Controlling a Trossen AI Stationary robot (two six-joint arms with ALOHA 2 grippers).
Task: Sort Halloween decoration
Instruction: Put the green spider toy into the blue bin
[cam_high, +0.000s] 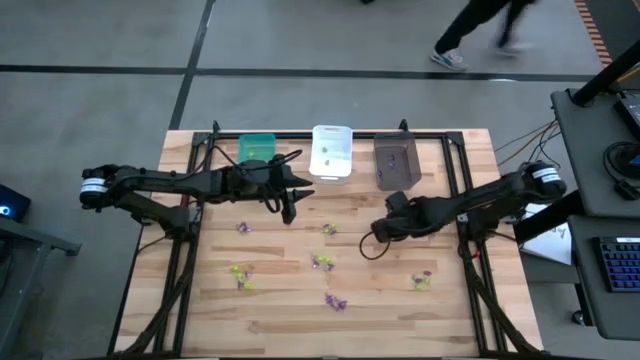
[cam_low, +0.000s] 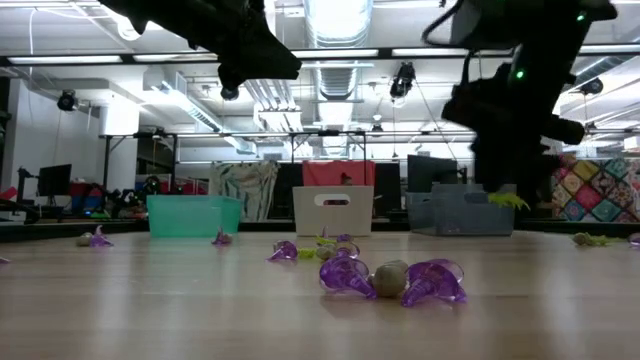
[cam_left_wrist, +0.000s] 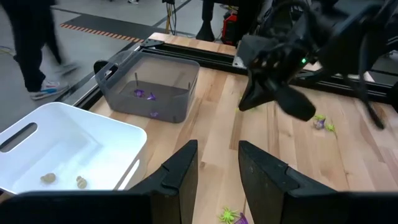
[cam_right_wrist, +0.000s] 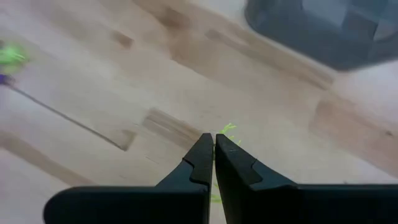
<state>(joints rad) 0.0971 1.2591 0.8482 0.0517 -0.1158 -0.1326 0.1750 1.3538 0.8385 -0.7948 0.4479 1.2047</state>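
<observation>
Overhead, the left arm is reaching in from the left edge, its left gripper (cam_high: 290, 205) hanging above the wooden table (cam_high: 270, 300) just in front of the green bin (cam_high: 257, 148), fingers standing a little apart around nothing. The right arm is stretching in from the right, and the right gripper (cam_high: 380, 231) is hovering before the dark grey bin (cam_high: 396, 161), fingers pressed together on a yellow-green trinket. The white bin (cam_high: 331, 152) is sitting between the other two along the far edge, while purple and yellow-green trinkets (cam_high: 322, 261) are lying scattered across the middle and near boards. A person (cam_high: 480, 30) is walking over the grey floor beyond the table. At table height, both arms are hanging dark from above; a yellow-green spiky piece (cam_low: 508, 200) is sticking out under the right-hand one, in front of the grey bin, and purple trinkets (cam_low: 390, 279) are lying close to the lens with a greyish one among them. A workshop with ceiling lights is showing behind. From the left wrist, the two dark fingers (cam_left_wrist: 180, 171) are standing parted over bare wood, the white bin is holding a few greyish pieces (cam_left_wrist: 62, 180), the grey bin a few purple pieces (cam_left_wrist: 144, 94), and the other arm is hanging beyond. From the right wrist, the fingers (cam_right_wrist: 200, 163) are meeting at their tips, yellow-green spikes (cam_right_wrist: 227, 129) are poking out past them, and the grey bin's corner is lying ahead.
</observation>
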